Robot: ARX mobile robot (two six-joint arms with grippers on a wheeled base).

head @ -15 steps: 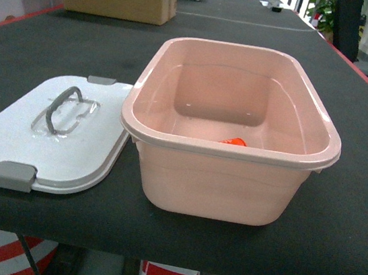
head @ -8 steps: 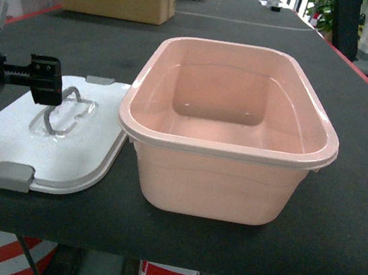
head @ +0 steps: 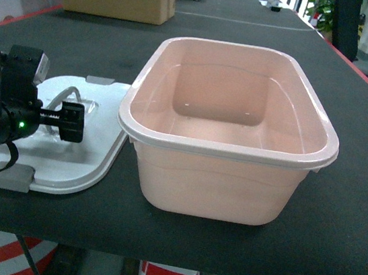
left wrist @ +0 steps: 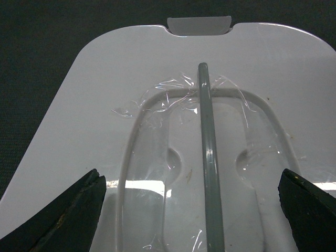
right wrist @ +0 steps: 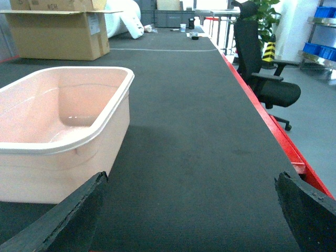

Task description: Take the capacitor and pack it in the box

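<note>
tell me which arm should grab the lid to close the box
Left. Its open gripper hangs right over the lid, straddling the grey handle. The right gripper is out past the box, over bare table.

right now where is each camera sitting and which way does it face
Head: high at the table's near edge, looking forward and down at the tub and lid; left arm shows at left.
Left wrist: low over the lid, facing slantwise across it at its handle; open jaws at the bottom corners.
Right wrist: low, facing along the table; open jaws below.
Shared: tub in head and right wrist; lid in head and left wrist.
</note>
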